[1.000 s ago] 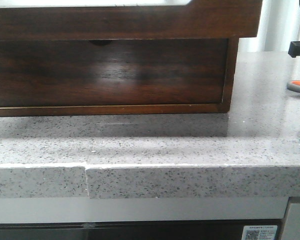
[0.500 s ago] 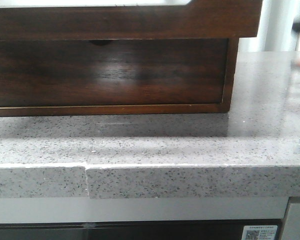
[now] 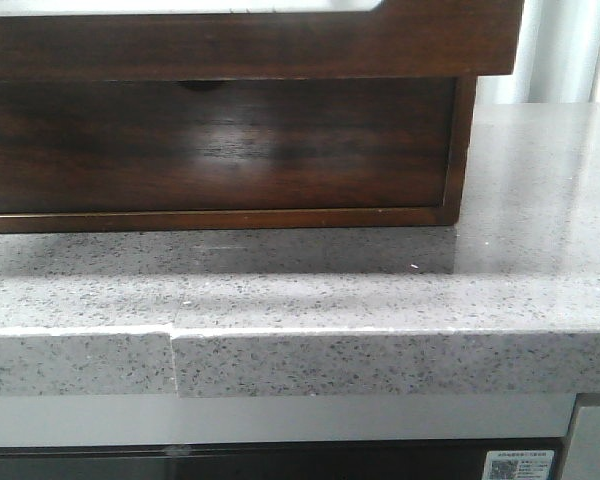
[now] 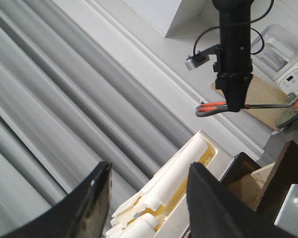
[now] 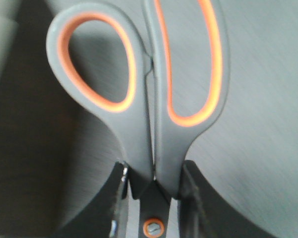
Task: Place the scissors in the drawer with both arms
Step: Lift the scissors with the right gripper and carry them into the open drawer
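Note:
The scissors (image 5: pixel 144 99), grey handles edged in orange, are clamped near their pivot by my right gripper (image 5: pixel 151 183). In the left wrist view the right gripper (image 4: pixel 234 105) hangs in the air with the scissors (image 4: pixel 211 107) held level, handles to one side and blades to the other. My left gripper (image 4: pixel 149 198) is open and empty, with its dark fingers (image 4: pixel 97 198) wide apart. The drawer (image 3: pixel 250 45) is the wide dark front at the top of the front view, standing out over the lower one. Neither gripper nor the scissors show in the front view.
The lower drawer (image 3: pixel 220 145) with a small notch sits under it on the speckled stone counter (image 3: pixel 520 200). In the left wrist view, a white tray of cream plastic pieces (image 4: pixel 179 173) lies beside dark wood (image 4: pixel 283 173). A wooden board (image 4: pixel 260 99) and a white appliance (image 4: pixel 288 54) stand beyond.
The scissors and the right gripper, seen at the right edge of the front view a second ago, have risen out of that view. The cabinet has not moved.

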Robot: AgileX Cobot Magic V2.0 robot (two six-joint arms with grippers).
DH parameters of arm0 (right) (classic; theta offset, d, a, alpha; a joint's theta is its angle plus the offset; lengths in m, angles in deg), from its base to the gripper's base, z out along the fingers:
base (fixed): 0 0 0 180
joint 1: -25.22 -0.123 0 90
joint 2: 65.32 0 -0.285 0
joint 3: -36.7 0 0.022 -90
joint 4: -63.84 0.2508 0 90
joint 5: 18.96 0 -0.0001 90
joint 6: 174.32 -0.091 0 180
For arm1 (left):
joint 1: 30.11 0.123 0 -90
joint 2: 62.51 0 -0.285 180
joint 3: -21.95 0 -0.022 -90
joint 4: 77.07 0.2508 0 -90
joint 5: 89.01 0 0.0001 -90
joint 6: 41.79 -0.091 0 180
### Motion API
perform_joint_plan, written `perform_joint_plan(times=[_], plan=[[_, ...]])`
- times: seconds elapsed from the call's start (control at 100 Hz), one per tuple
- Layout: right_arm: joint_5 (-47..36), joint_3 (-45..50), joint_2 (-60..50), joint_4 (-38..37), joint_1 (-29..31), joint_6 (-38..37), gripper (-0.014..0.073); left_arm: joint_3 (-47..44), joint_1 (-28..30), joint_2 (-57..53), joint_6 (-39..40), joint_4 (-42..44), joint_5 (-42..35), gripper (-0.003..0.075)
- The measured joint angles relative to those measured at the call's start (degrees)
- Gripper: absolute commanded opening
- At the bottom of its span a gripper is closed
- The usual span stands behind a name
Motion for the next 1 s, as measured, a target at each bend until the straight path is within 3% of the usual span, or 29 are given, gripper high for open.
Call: perform_joint_plan(times=[0.11,0.25,0.44,0.66,1.0], plan=[[-0.4,0.0,-2.8,9.4,-1.3,8.9,-0.0069,0.0,0.0,0.0,0.0,0.0,0.0,0.0332],[-0.5,0.0,-4.7,13.9,-6.2,16.5,-0.0069,0.0,0.0,0.0,0.0,0.0,0.0,0.0332],[-1.6,0.0,-5.0,14.1,-17.9,25.2,-0.0068,0.0,0.0,0.0,0.0,0.0,0.0,0.0332],[-8.3,-0.1,-4.2,14.4,-31.1,30.6,-0.0068,0.0,0.0,0.0,0.0,0.0,0.0,0.0332],[-9.8,-0.1,4.5,8.7,-38.2,32.1,-0.0069,0.0,0.0,0.0,0.0,0.0,0.0,0.0333]])
